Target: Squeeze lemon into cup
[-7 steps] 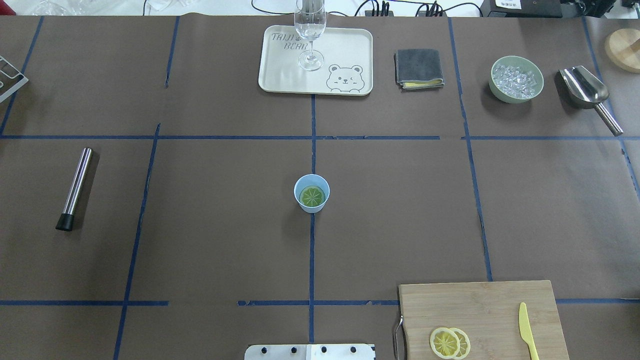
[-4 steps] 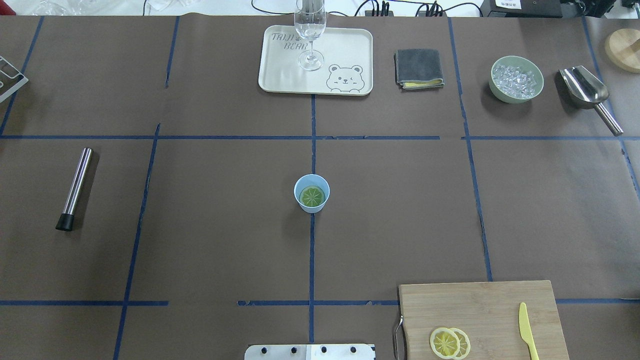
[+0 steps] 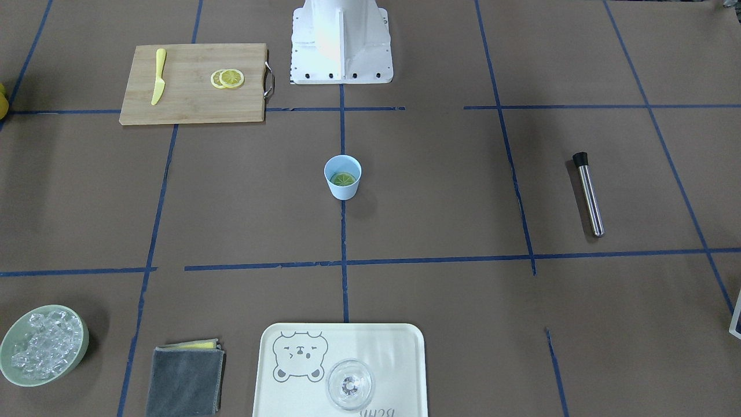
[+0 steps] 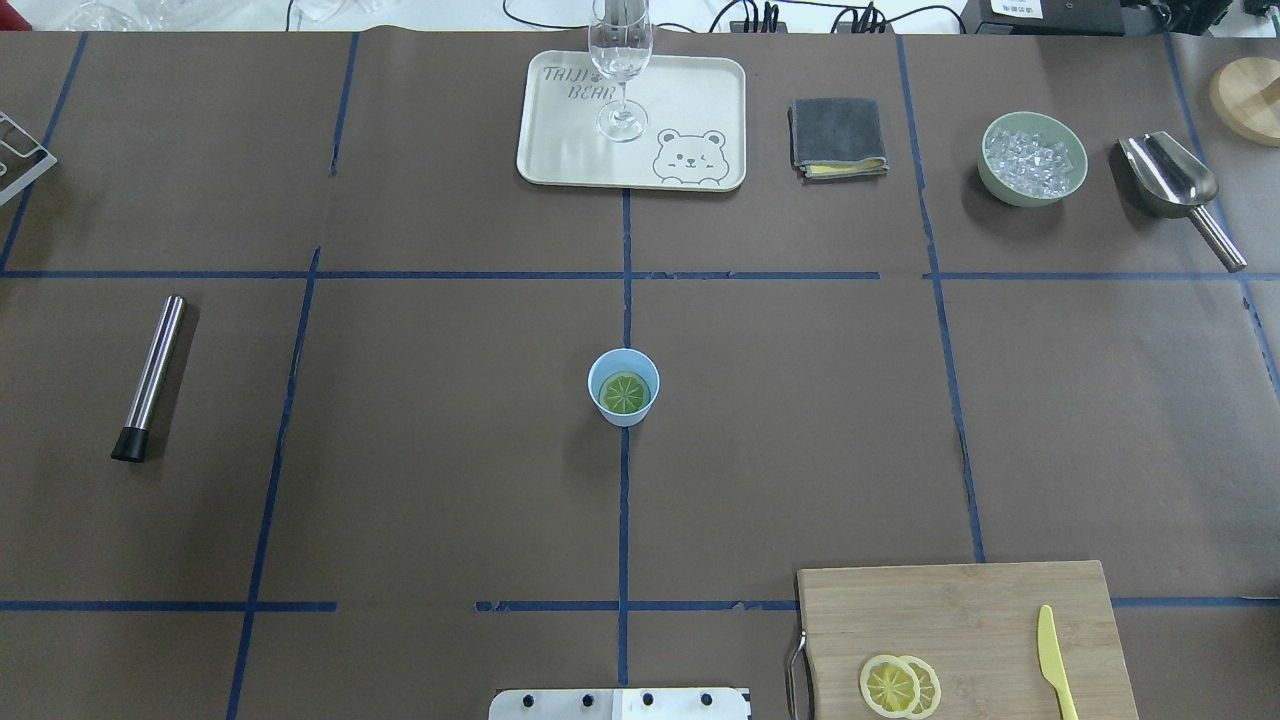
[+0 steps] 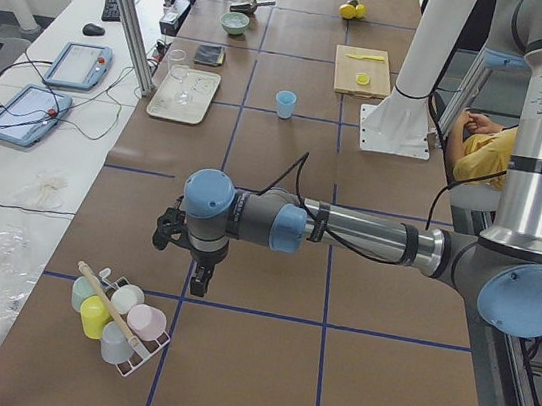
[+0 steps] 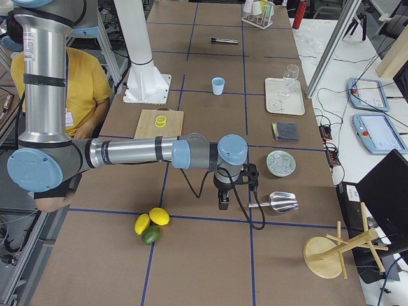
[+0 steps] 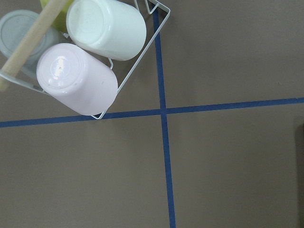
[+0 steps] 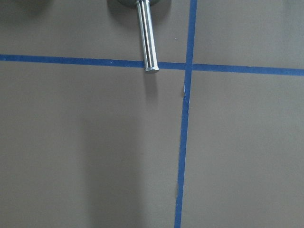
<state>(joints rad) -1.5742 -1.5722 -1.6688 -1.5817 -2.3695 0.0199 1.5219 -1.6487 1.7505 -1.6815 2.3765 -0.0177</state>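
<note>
Overhead exterior first: the light-blue cup (image 4: 624,360) stands upright dead centre on the table, right on the blue tape line, and a greenish citrus slice (image 4: 624,392) lies flat in its bottom. The front-facing view agrees, with the slice low inside the cup.

Down at 5 o'clock from the cup sits the bamboo cutting board (image 4: 950,620), and on it two yellow lemon slices (image 4: 888,685) overlap, with the yellow knife (image 4: 1052,660) well apart from them towards the board's other end.

Up at 12 o'clock is the cream bear tray (image 4: 560,140) carrying a clear wine glass (image 4: 621,50). At 1 o'clock, a folded grey cloth (image 4: 837,135). At 2 o'clock, the green bowl of ice (image 4: 1030,198) and beside it the steel scoop (image 4: 1165,175). Out at 9 o'clock lies a steel muddler (image 4: 153,375), black tip nearest the robot.

Only the side views carry the arms. Exterior left has the left gripper (image 5: 198,284) hovering over a tape cross, well apart from the cup; whether its fingers are apart or together, I cannot tell. Its wrist camera looks down on a pink cup (image 7: 78,78) and a pale-green cup (image 7: 107,28), both upturned in a wire rack (image 7: 131,68).

Exterior right puts the right gripper (image 6: 223,203) just beside the scoop's handle. Its fingers too: cannot tell. That view shows whole citrus fruit (image 6: 151,224) at the near end.
</note>
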